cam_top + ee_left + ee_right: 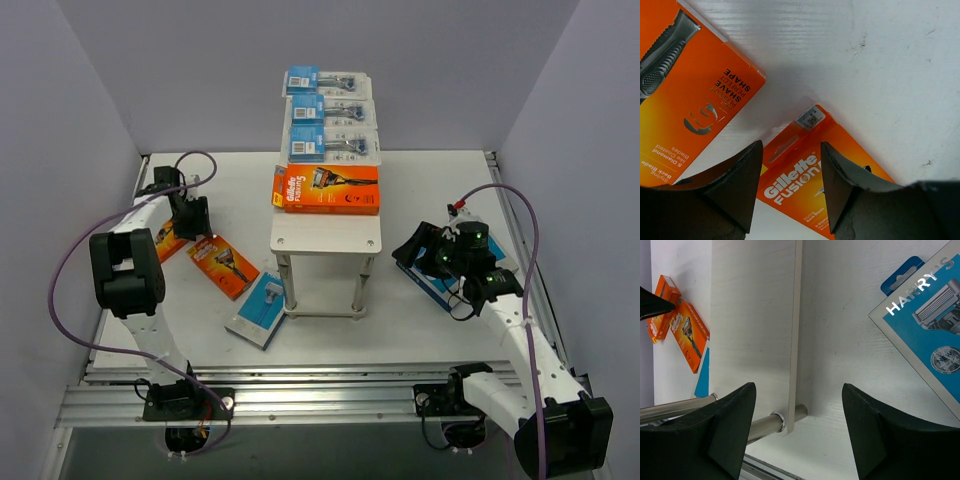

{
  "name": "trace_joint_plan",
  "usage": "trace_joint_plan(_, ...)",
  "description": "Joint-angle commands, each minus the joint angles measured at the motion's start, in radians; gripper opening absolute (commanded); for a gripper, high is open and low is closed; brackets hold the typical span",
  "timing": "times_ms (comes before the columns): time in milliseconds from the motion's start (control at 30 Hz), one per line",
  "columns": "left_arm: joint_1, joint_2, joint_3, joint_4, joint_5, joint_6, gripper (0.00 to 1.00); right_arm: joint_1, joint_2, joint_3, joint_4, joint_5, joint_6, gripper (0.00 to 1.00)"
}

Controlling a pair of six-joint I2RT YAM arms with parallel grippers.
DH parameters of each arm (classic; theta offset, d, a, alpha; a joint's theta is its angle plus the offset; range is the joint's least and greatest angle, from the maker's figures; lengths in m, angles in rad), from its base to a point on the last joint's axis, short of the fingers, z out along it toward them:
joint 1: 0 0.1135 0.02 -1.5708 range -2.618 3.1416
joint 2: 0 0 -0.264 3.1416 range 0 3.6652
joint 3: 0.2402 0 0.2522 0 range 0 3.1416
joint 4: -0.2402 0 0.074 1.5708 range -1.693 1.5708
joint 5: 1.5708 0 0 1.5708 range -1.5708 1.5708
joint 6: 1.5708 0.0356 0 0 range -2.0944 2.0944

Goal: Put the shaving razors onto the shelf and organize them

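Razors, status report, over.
Left gripper open over orange pack. Right gripper open, empty, by shelf. Four packs on shelf, four on table.

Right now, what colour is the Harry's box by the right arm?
The Harry's box is blue with white lettering, clearest in the right wrist view.

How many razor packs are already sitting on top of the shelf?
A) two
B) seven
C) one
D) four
D: on top of the shelf lie three blue-card blister packs in a row and one orange box, which makes four.
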Motion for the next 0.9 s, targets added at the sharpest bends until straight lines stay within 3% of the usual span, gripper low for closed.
trace_joint_plan(0, 0.019, 0.025, 0.050, -0.004, 0.007, 0.013, 0.58, 0.007, 0.001, 0.008, 0.021, 0.016, -0.020, 0.65)
trace_joint_plan(433, 0.069, 0.069, 0.056, 0.008, 0.139, -0.003, 0.59, 0.012, 0.007, 0.002, 0.023, 0.028, -0.024, 0.65)
trace_joint_plan(867, 0.086, 0.077, 0.028, 0.023, 0.174, -0.022, 0.58, 0.021, -0.001, -0.004, 0.021, 0.045, -0.029, 0.65)
